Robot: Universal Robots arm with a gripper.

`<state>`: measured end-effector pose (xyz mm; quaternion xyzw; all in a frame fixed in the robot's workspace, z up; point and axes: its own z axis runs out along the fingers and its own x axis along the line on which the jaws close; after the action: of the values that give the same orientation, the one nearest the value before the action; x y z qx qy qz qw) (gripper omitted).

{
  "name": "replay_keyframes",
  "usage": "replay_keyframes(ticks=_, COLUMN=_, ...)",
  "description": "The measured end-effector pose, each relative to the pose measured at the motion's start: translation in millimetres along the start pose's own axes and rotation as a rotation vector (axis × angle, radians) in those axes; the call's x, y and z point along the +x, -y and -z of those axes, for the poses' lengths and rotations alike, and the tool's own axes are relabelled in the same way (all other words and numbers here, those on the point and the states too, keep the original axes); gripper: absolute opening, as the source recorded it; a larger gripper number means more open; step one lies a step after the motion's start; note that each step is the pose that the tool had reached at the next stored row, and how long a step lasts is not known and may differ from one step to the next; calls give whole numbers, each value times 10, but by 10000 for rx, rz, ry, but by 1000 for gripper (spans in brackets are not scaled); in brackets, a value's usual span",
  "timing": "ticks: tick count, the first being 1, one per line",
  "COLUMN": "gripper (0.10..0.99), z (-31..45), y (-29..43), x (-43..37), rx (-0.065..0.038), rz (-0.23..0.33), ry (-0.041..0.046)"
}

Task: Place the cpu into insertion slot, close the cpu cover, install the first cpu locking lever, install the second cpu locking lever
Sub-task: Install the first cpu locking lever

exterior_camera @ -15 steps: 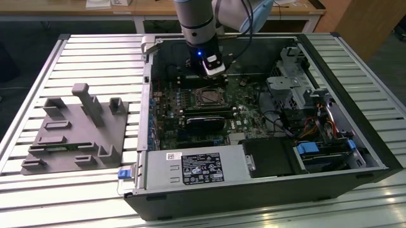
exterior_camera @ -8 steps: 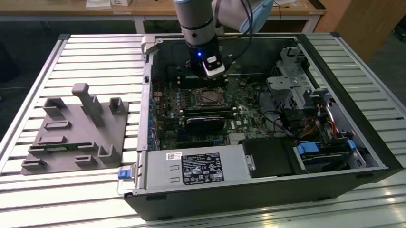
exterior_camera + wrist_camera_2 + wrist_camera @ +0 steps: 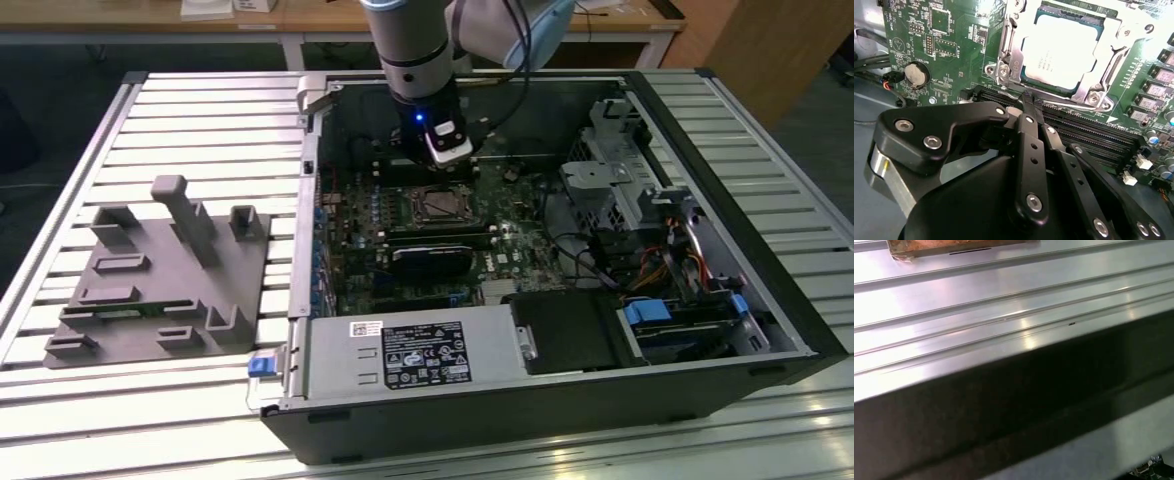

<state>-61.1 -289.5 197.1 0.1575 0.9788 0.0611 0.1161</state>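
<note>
The cpu (image 3: pixel 1064 47) sits seated in its socket under the cpu cover (image 3: pixel 1009 60), which looks folded down around it. The gripper (image 3: pixel 1029 107) hovers just beside the socket, fingers (image 3: pixel 1026 130) pinched together, holding nothing. The chip looks light, stiff, fragile; its edges are the safest hold.

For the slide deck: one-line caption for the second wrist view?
Closed tool poised beside the socket, cpu seated under the lowered cpu cover.
</note>
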Motion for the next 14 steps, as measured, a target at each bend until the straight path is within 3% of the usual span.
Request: replay_keyframes(ticks=14, gripper=106, z=-58, y=17, x=11, rx=0, rz=-46, ry=1)
